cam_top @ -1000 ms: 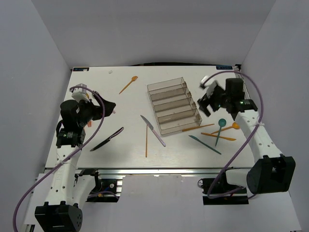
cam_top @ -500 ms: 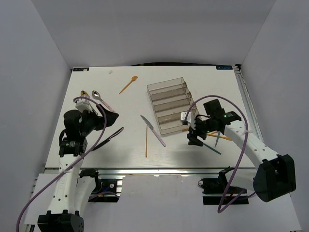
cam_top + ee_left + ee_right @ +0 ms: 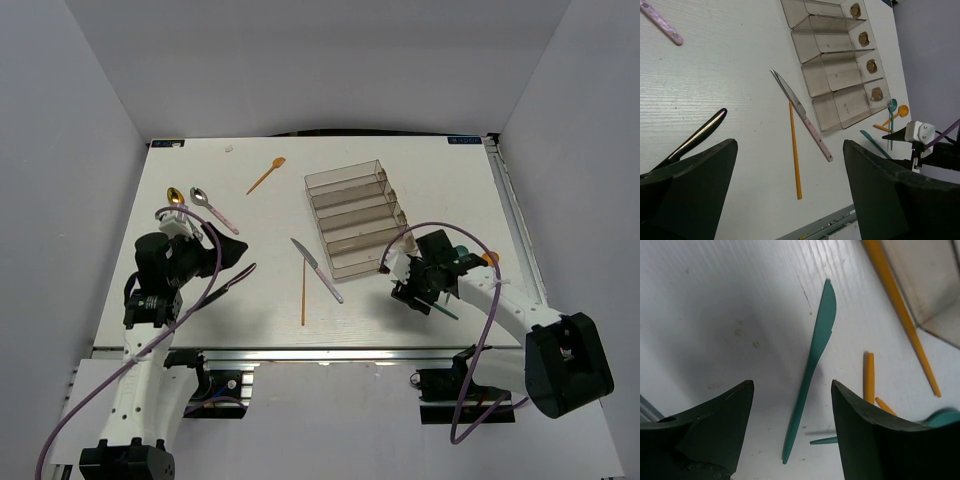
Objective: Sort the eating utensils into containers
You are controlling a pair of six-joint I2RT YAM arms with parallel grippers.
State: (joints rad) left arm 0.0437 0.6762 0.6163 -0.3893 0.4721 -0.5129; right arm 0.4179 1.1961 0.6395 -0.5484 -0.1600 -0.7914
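Observation:
The clear brownish tray stands at the table's middle-back, and its four compartments look empty in the left wrist view. My right gripper is open and low over a teal knife, its fingers either side of the handle. Orange handles, a teal spoon and an orange spoon lie just right of it. My left gripper is open and empty above a black knife. A pink-handled silver knife and an orange utensil lie mid-table.
A gold spoon and a silver spoon with a pink handle lie at the left. An orange spoon lies at the back, left of the tray. The table's front edge is well in front of the left gripper.
My right arm swung from the tray's back right corner down to the front, over the teal knife. My left arm drew back towards the front, uncovering the gold and silver spoons.

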